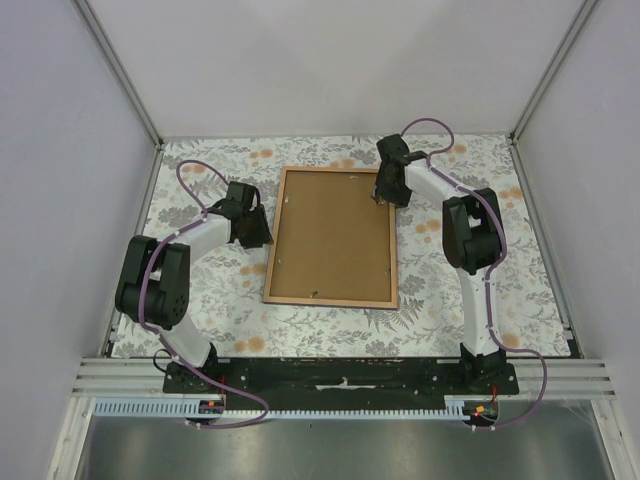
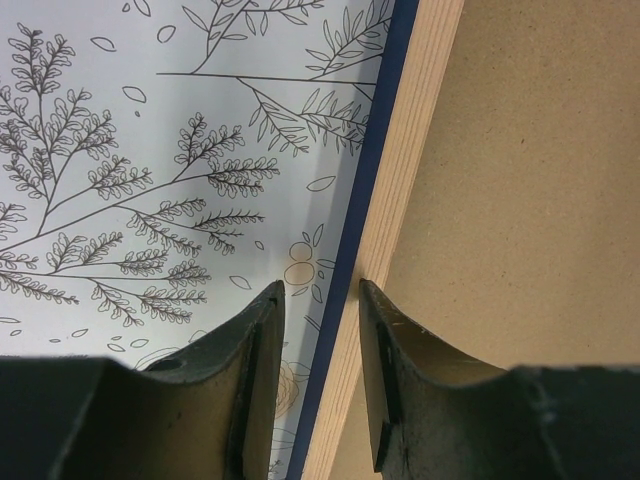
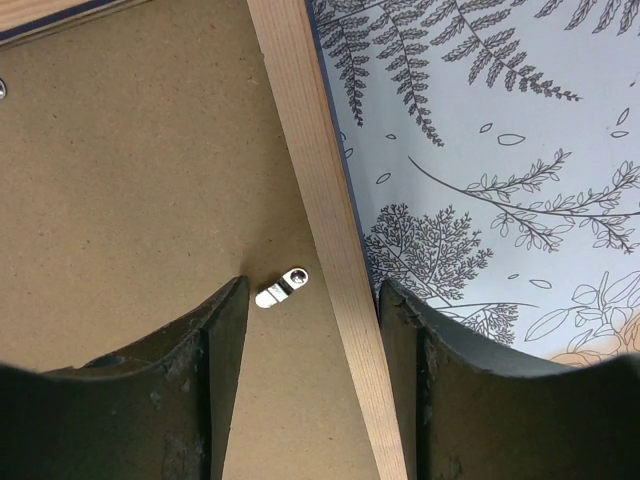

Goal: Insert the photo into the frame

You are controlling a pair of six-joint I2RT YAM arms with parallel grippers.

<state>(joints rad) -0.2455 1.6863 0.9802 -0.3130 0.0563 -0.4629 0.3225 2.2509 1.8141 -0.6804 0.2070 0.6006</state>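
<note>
The frame (image 1: 330,300) lies face down in the middle of the table, its light wood back up. A brown fibreboard backing panel (image 1: 330,235) fills it. The photo is hidden. My left gripper (image 1: 262,232) is at the frame's left rail. In the left wrist view it (image 2: 321,290) is open and straddles the wood rail (image 2: 405,150) and its dark blue edge. My right gripper (image 1: 385,198) is at the right rail near the far corner. In the right wrist view it (image 3: 312,285) is open, with the rail (image 3: 310,150) and a small metal turn clip (image 3: 281,288) between its fingers.
A leaf-patterned cloth (image 1: 460,300) covers the table. White walls close in the left, right and far sides. The backing panel (image 3: 130,180) shows a second fastener at the far left edge of the right wrist view.
</note>
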